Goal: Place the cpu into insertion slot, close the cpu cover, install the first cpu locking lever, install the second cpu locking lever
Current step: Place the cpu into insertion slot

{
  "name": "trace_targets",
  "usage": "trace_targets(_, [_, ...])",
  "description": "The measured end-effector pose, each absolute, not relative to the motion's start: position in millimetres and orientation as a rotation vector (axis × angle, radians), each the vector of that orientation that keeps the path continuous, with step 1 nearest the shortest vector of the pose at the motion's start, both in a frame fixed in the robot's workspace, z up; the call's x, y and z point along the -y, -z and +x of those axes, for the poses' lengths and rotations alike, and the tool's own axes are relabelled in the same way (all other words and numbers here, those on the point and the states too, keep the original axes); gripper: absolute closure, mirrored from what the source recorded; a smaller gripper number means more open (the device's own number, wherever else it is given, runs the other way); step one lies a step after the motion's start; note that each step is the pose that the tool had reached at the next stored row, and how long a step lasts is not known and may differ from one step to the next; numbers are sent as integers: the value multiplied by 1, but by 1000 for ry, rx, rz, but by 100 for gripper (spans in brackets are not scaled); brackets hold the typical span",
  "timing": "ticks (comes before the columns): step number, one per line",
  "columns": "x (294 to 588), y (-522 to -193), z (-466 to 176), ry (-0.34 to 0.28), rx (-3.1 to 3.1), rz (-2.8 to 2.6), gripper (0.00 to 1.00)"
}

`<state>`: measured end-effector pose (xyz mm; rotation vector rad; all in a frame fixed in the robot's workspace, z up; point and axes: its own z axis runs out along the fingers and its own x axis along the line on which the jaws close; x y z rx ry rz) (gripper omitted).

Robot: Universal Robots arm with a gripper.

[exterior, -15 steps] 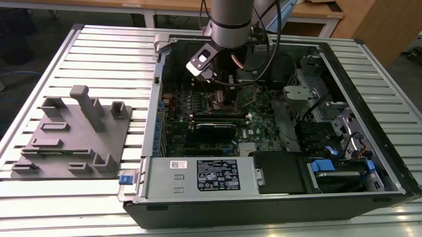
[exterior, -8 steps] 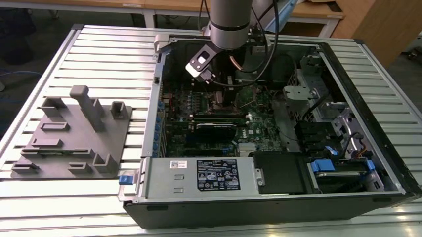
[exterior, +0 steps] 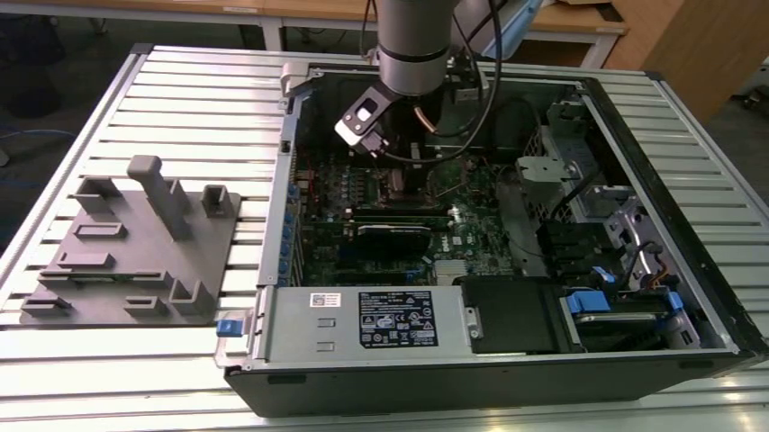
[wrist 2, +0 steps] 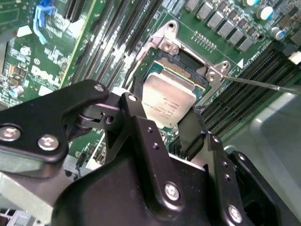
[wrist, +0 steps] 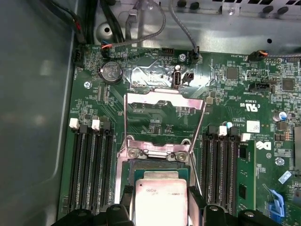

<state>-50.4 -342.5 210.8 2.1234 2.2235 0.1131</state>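
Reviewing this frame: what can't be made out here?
Near edge of the cpu: hidden behind the gripper, second wrist view.
Most of the insertion slot: covered by the cpu, both wrist views.
Far end of the locking lever: cut off by the second wrist view's edge.
Exterior view: the arm blocks the insertion slot.

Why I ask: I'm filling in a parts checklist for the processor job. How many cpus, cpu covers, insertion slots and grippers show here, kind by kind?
cpu: 1
cpu cover: 1
insertion slot: 1
gripper: 1
Total: 4
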Motion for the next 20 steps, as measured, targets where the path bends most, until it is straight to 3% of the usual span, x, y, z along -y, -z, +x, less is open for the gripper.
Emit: trace_targets(20, [339, -202, -50, -112, -2184, 2162, 46])
